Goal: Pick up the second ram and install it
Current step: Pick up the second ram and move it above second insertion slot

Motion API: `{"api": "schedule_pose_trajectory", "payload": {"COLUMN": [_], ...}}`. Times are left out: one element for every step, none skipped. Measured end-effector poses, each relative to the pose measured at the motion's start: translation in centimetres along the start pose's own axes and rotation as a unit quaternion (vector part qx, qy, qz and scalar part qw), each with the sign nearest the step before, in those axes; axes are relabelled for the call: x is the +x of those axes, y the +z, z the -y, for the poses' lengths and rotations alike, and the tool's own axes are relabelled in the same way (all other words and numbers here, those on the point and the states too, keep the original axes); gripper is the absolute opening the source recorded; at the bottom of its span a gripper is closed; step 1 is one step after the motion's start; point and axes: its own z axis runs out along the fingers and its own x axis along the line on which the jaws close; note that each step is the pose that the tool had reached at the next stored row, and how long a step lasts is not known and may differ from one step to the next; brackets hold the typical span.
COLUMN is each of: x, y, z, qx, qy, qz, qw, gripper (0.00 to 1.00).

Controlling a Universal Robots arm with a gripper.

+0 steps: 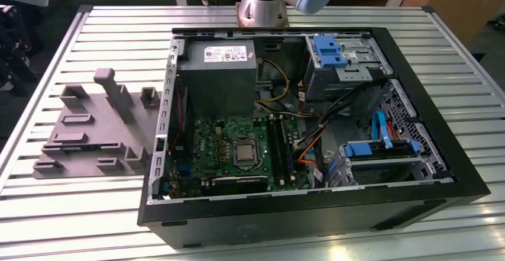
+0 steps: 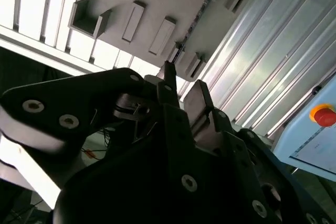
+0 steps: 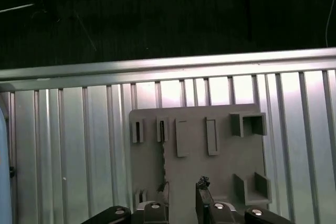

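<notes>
Currently at the pick-up stage, judging by position alone. Finds the gripper (image 3: 182, 188) poised above the grey fixture block (image 3: 223, 166) on the slatted surface (image 3: 68, 145), with fingers (image 3: 202, 184) apart and nothing held between them; confirms the same gap in the second wrist view. Locates the second ram (image 3: 164, 158) standing on edge in the fixture block, read as a thin dark line in both wrist views, not yet touched. Appears, in the first wrist view, in line with one finger rather than mid-gap; cannot settle the true offset from that angle. Places the fixture block, in the exterior view, toward the exterior view's left of the open computer case (image 1: 316, 216), well apart from the green motherboard (image 1: 213, 142) and its long black slots (image 1: 278, 145) inside. Cannot confirm occupancy of any slot. Judges no part of the install as done. Calls, for a sound grip, for the thin edge centred between the fingers, approach square to the stick and clear of the neighbouring posts, then closure on the flat faces without tilting it in its seat.
</notes>
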Motion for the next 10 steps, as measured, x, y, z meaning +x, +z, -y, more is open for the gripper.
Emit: {"api": "schedule_pose_trajectory", "payload": {"x": [0.09,0.16,0.23,0.25,0.27,0.29,0.3,0.3,0.3,0.3], "y": [0.17,0.35,0.54,0.71,0.87,0.93,0.93,0.94,0.95,0.96], "z": [0.01,0.02,0.03,0.03,0.03,0.04,0.04,0.04,0.04,0.04], "qx": [-0.0001,-0.0001,-0.0001,-0.0001,-0.0001,-0.0001,-0.0002,-0.0003,-0.0002,-0.0001], "qy": [0.0,0.0,0.0,0.0,0.0,0.0,0.0,0.0,0.0,0.0], "qz": [-0.0001,-0.0001,-0.0001,-0.0001,-0.0001,-0.0001,-0.0002,-0.0002,-0.0001,-0.0001], "qw": [1.0,1.0,1.0,1.0,1.0,1.0,1.0,1.0,1.0,1.0], "gripper": [0.36,0.36,0.36,0.36,0.36,0.36,0.36,0.36,0.36,0.36]}}
